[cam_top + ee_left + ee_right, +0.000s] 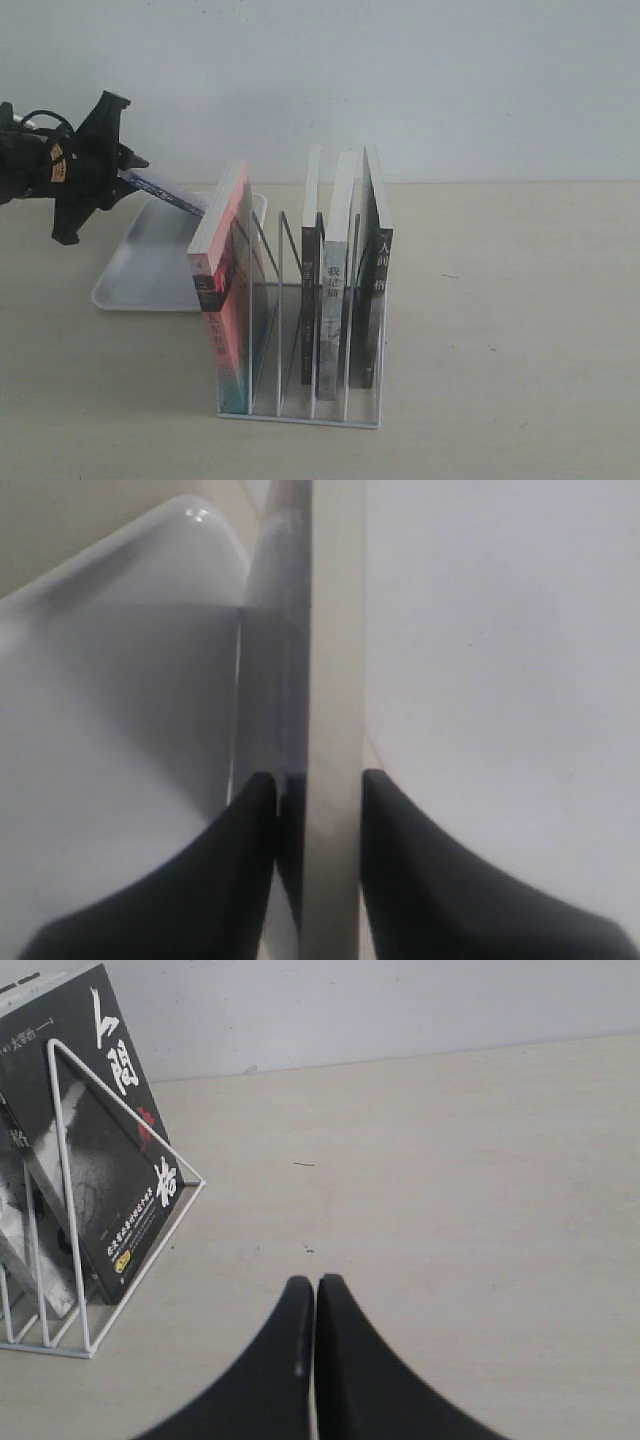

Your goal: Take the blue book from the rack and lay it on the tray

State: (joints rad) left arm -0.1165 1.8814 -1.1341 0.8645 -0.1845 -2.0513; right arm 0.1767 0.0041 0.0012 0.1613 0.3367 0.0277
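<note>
My left gripper [122, 172] is shut on the blue book [170, 196] and holds it tilted in the air over the white tray [140, 280], at the far left. In the left wrist view the book [335, 660] runs edge-on between the black fingers [235, 880], cream pages beside the dark cover, with the tray [110, 700] below; the gripper [318, 790] grips its near end. The white wire rack [300, 415] stands in the middle of the table. My right gripper [316, 1285] is shut on nothing, low over bare table beside the rack [130, 1116].
Several books stay upright in the rack: a pink-red-spined one [220, 270] in the leftmost slot, two slim ones [335, 290] and a black-covered one [377, 270] [110, 1160] on the right. A white wall stands behind the beige table.
</note>
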